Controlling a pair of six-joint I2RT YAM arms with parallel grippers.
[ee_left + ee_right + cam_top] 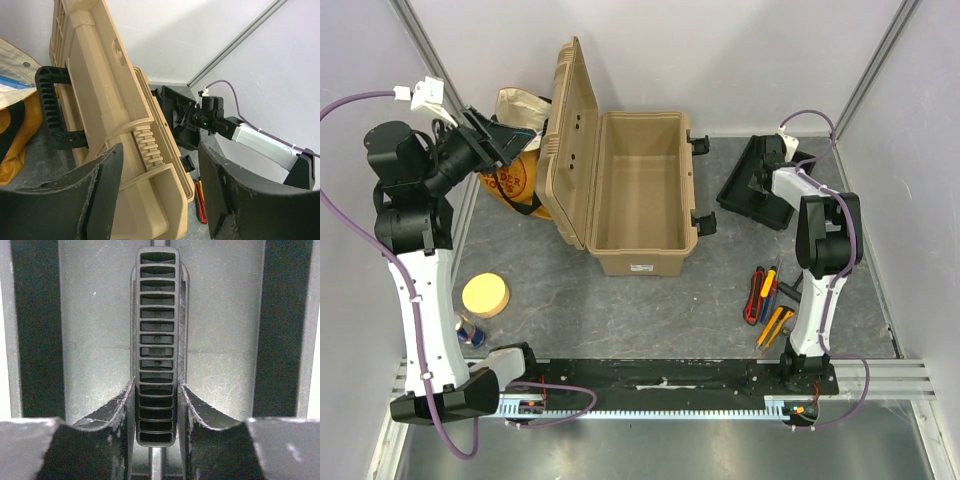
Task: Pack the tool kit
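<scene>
Big tan ribbed plastic toolbox [640, 190] mid-table, lid [570, 140] up on left. L claw [159, 155] wide open by lid. R claw [156, 390] clamped on slotted handle [157, 330] of black plastic inner tray [752, 185], far right. Red/yellow hand tools [767, 298] near right.

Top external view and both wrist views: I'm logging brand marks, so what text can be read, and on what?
"DER": dark print on the orange cloth bag; the rest is hidden or unclear.
White sticker on the toolbox front wall: too small to read.
Black tray and both wrist views: nothing legible.
</scene>
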